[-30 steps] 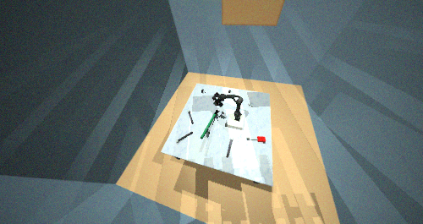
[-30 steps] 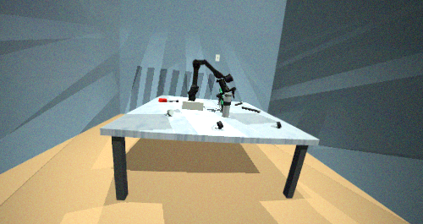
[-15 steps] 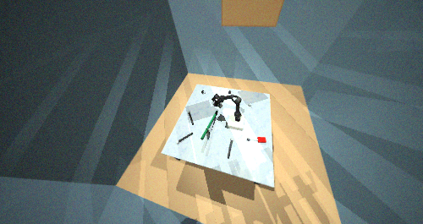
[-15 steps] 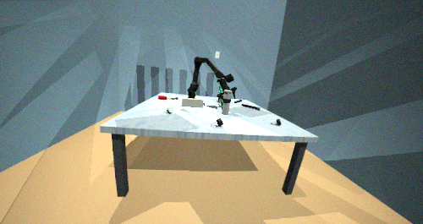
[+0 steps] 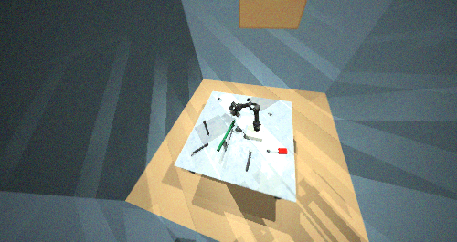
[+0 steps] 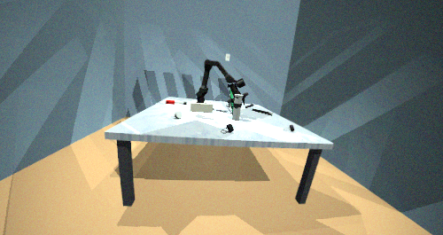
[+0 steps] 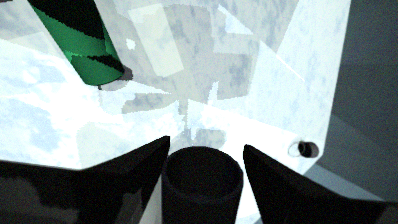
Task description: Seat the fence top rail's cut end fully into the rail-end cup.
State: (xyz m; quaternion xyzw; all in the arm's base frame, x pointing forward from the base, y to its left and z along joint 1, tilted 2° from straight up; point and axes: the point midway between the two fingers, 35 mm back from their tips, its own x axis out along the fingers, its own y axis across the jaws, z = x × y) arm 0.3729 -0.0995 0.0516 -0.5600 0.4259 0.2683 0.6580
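Tool (image 5: 235, 114) (image 6: 239, 97) (image 7: 206, 145) with fingers partly spread, one on each side of the dark rail-end cup (image 7: 202, 177); impossible to tell from here whether pinching it. Near the pale big post (image 6: 237, 113), above the worktop (image 5: 274, 176) (image 6: 213, 141) (image 7: 280, 60). In the wrist view, green rail (image 5: 226, 136) (image 7: 92, 55) at upper left, cut end outside the cup and apart from it.

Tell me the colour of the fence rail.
Green, with dark shadow across it; the rail shows best in the wrist view.
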